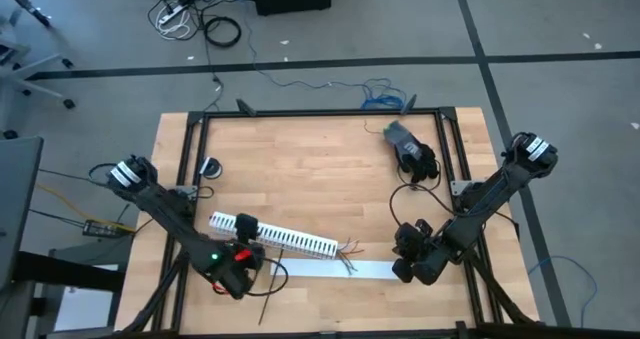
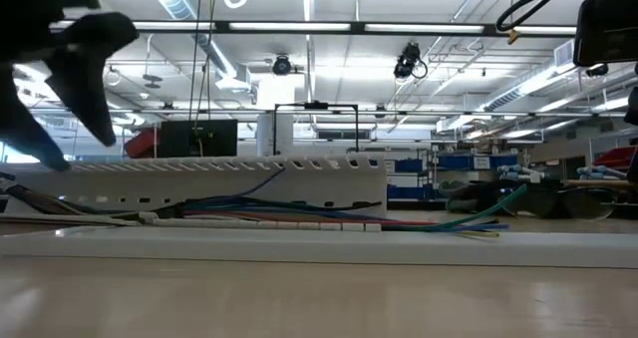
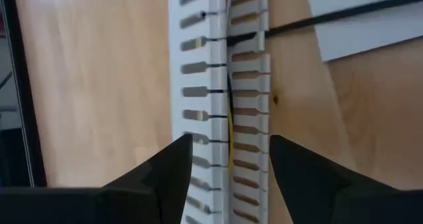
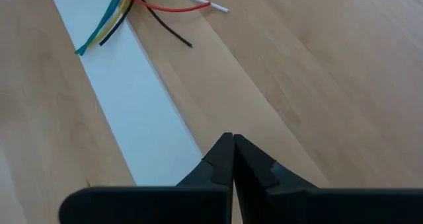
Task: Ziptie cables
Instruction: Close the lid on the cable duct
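Overhead, the left gripper (image 1: 240, 264) sits at the near-left part of the table (image 1: 300, 169), at the left end of the white slotted channel (image 1: 290, 240). The cables (image 1: 348, 257) spill from the channel's right end onto a flat white strip (image 1: 340, 270). The ziptie (image 1: 266, 297) lies as a thin black line near the left gripper, running toward the near edge. The right gripper (image 1: 408, 269) is near the strip's right end.

From table height, the channel (image 2: 229, 183) stands on its side with the cables (image 2: 299, 216) running along its foot and ending loose on the right.

In the left wrist view, the left gripper (image 3: 230, 164) stands part open, its fingers astride the channel (image 3: 221, 85) without pinching it; the ziptie (image 3: 317, 20) crosses the channel farther on.

In the right wrist view, the right gripper (image 4: 232, 159) is closed tight on nothing, above the white strip (image 4: 132, 98), with the cable ends (image 4: 125, 9) beyond.
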